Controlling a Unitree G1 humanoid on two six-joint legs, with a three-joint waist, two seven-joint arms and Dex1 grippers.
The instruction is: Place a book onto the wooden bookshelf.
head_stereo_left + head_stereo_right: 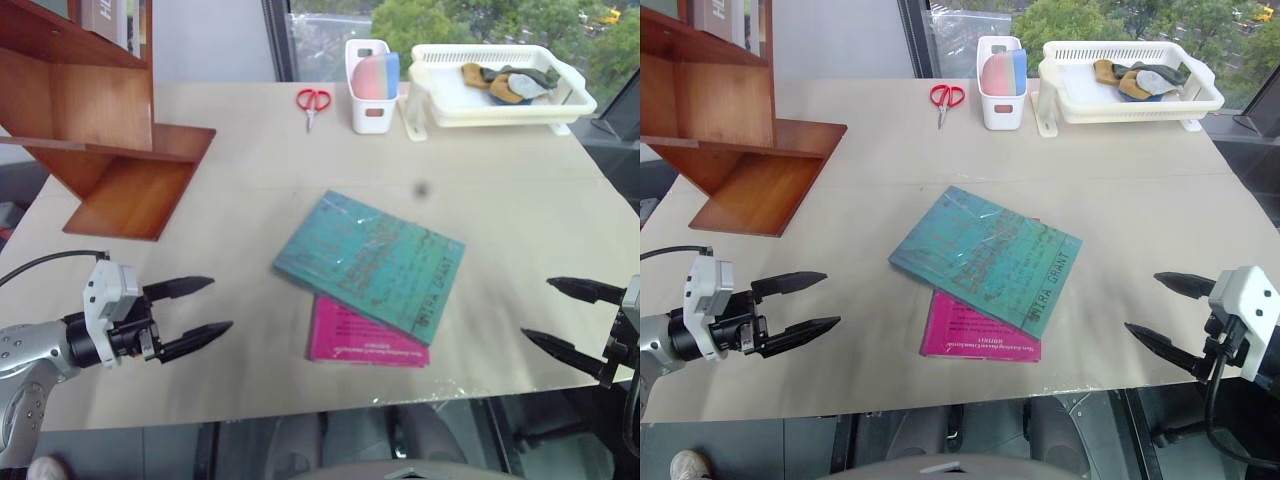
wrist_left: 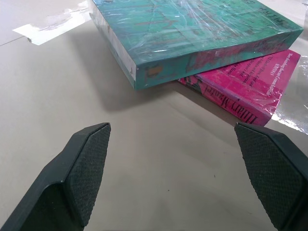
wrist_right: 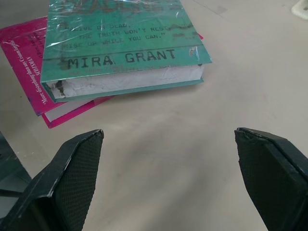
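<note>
The teal-green book [image 1: 372, 262] lies flat near the middle of the table, resting partly on a magenta-pink book [image 1: 362, 336]; both are wrapped in clear film [image 2: 202, 29]. The wooden bookshelf [image 1: 95, 120] stands at the far left. My left gripper [image 1: 195, 313] hovers open over the table's near left, pointing toward the books and well apart from them. My right gripper [image 1: 555, 315] is open at the near right edge, also pointing at the books. In the right wrist view the teal book [image 3: 120, 43] shows its white page edges facing that gripper.
At the back of the table are red scissors [image 1: 312, 101], a white cup holding sponges [image 1: 371, 85] and a white basket [image 1: 497, 84] with cloth items. Books stand on the shelf's upper board [image 1: 105, 20]. Bare table lies between each gripper and the books.
</note>
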